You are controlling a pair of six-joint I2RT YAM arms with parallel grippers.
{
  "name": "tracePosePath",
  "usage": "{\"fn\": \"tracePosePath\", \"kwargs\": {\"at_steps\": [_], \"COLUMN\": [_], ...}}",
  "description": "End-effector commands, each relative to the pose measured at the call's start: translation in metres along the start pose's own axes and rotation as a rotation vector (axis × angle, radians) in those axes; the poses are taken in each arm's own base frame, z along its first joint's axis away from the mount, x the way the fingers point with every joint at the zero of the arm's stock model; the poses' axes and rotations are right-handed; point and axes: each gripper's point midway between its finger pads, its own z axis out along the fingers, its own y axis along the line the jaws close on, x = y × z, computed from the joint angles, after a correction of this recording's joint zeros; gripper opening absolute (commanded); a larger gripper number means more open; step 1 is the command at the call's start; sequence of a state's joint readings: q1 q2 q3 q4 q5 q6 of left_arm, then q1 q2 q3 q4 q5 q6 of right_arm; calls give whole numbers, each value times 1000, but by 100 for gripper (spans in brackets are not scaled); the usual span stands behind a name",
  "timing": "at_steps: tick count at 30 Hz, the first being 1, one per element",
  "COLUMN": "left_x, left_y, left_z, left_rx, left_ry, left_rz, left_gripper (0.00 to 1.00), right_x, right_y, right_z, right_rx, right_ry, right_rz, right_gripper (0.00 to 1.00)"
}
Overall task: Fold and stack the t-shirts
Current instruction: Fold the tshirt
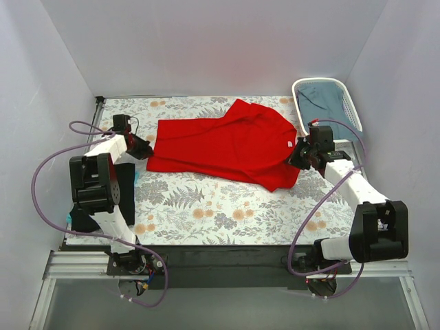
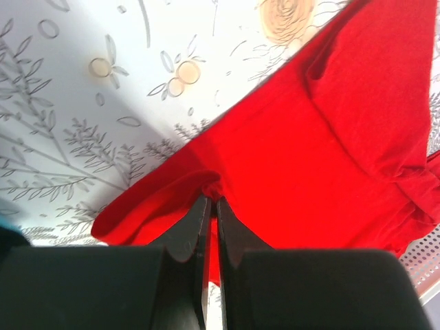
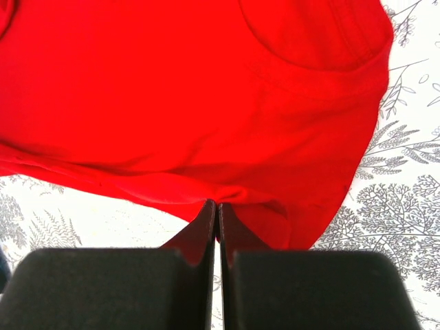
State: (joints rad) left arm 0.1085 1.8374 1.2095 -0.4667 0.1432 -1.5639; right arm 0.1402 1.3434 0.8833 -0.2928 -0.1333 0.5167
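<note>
The red t-shirt (image 1: 230,144) lies spread across the middle of the flowered table, its white neck label (image 1: 289,143) near the right side. My left gripper (image 1: 146,152) is shut on the shirt's left edge; the left wrist view shows red cloth (image 2: 302,172) pinched at the fingertips. My right gripper (image 1: 297,157) is shut on the shirt's right edge, with cloth (image 3: 185,103) bunched at its tips. The black t-shirt (image 1: 122,185) lies at the table's left edge, partly hidden under my left arm.
A white basket (image 1: 354,110) holding blue-grey cloth (image 1: 323,100) stands at the back right corner. White walls close in the table on three sides. The flowered tablecloth (image 1: 227,210) shows in front of the shirt.
</note>
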Motion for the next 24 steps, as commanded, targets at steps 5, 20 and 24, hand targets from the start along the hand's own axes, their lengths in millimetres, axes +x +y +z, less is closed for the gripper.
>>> {"fn": "tracePosePath", "kwargs": {"at_steps": [5, 20, 24], "left_x": [-7, -13, -13], "left_y": [-26, -37, -38], "left_z": [0, 4, 9], "left_rx": [47, 48, 48], "left_ry": [-9, -18, -10], "left_rz": [15, 22, 22], "left_gripper": [0, 0, 0], "right_x": [-32, -38, -35], "right_y": [9, -8, -8], "right_z": [2, 9, 15], "right_rx": [-27, -14, -36], "right_ry": [-72, -77, -60], "right_rz": [-23, -2, -1], "right_gripper": [1, 1, 1]}}
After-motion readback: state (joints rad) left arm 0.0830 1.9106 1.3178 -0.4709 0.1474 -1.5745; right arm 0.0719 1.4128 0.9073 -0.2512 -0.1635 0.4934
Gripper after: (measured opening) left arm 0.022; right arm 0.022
